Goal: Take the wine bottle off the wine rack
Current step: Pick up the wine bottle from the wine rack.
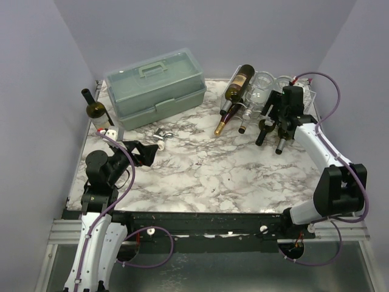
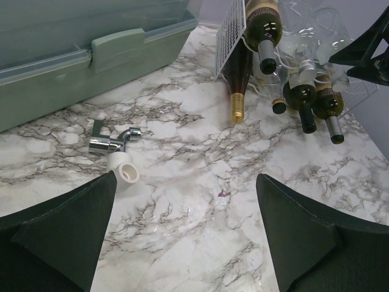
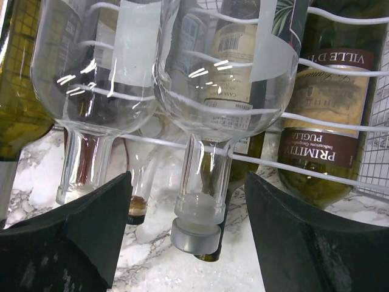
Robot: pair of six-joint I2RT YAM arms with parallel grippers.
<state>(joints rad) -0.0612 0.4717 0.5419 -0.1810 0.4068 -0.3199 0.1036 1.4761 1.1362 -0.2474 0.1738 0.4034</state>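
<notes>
Brightly and evenly lit from overhead, with only soft, faint shadows on the marble table (image 1: pixel 200 176). Up close now, streaked with hard white glare across the clear bottle (image 3: pixel 225 79), and slightly soft toward the bottom edge.

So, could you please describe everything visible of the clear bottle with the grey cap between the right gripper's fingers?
The clear bottle is colourless glass, seemingly empty, with rounded shoulders, a slim neck and a grey screw cap. It lies in the white wire rack, neck sloping down towards the marble table, wires crossing its body. The right gripper has one finger either side of the neck, gaps showing; nothing grips it.
</notes>
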